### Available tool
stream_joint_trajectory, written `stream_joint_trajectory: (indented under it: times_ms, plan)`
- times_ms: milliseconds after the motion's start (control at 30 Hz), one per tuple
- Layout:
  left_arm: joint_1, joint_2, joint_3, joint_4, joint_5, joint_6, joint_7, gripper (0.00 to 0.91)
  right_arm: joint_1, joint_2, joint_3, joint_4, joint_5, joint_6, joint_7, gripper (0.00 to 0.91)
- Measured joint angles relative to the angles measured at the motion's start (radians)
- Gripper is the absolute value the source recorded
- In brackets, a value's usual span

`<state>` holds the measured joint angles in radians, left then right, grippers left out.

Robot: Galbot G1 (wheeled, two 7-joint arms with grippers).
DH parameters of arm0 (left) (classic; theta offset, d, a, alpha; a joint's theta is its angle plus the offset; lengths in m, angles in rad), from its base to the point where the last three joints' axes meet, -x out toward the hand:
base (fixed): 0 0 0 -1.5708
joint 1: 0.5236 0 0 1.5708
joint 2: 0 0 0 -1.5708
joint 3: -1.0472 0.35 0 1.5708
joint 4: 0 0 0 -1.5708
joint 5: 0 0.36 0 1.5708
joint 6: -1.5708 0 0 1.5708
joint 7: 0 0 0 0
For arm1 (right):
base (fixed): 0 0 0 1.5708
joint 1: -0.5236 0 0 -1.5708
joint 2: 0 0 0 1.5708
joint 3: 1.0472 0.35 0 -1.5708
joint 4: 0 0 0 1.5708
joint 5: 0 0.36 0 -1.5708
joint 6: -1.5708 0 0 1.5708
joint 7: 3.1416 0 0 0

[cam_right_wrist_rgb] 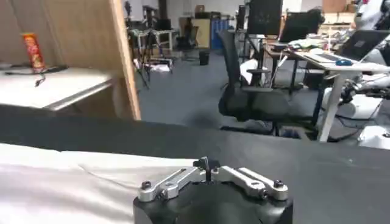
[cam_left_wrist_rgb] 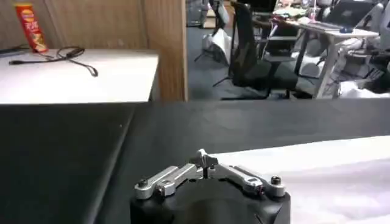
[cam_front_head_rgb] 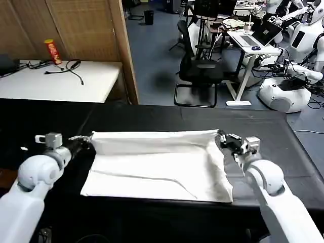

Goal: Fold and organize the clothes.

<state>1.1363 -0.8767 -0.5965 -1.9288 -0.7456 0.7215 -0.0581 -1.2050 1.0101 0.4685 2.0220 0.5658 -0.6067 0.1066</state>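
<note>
The T-shirt [cam_front_head_rgb: 157, 164] lies in the lower middle of the head view, a soft white cotton rectangle folded over itself on the black tablecloth [cam_front_head_rgb: 152, 119]; its upper edge runs nearly straight from one gripper to the other, its lower edge sits close to the table's near rim, and a thin crease crosses the lower half slantwise; the print and the sleeves are hidden in the fold. The left gripper [cam_front_head_rgb: 81, 139], at the left of the frame on a smooth white rounded arm, meets the shirt's upper left corner, and in the left wrist view its metal fingers [cam_left_wrist_rgb: 204, 161] come together to a point right at the white edge of the cloth [cam_left_wrist_rgb: 317, 176], apparently pinched on it, though the contact itself is too small to see plainly. The right gripper [cam_front_head_rgb: 225, 140], at the right of the frame, sits at the upper right corner where the fabric bunches into a soft ridge; in the right wrist view its fingers [cam_right_wrist_rgb: 206, 164] likewise meet at a point over the wrinkled white fabric [cam_right_wrist_rgb: 73, 182], seemingly clamped on the corner; the black housing of each wrist cuts off the lower middle of its own view. The tablecloth is matte and flat, with a faint seam near the upper right of the table. At the upper left of the head view a white side table [cam_front_head_rgb: 61, 83] carries a red cylindrical can [cam_front_head_rgb: 52, 51] and a loose black cable [cam_front_head_rgb: 68, 68].
</note>
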Motion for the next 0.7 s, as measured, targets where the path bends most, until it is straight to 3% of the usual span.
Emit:
stream_joint_trajectory:
  times_ms: [367,633,667,700]
  plan:
    - [0.245,-0.006,-0.126,-0.163,0.014,-0.008,0.016,0.000,-0.207,0.018,0.082,0.090,-0.016,-0.024,-0.005,0.000]
    - [0.380,-0.033,-0.175,-0.212,0.061,0.003,0.024,0.000,-0.281,0.037,0.071,0.107,-0.043,-0.020,-0.016,0.000]
    - [0.392,-0.037,-0.175,-0.215,0.068,0.008,0.026,0.878,-0.286,0.037,0.071,0.111,-0.043,-0.020,-0.016,0.137]
    - [0.402,-0.041,-0.176,-0.216,0.076,0.012,0.028,0.878,-0.289,0.037,0.072,0.112,-0.042,-0.021,-0.017,0.829]
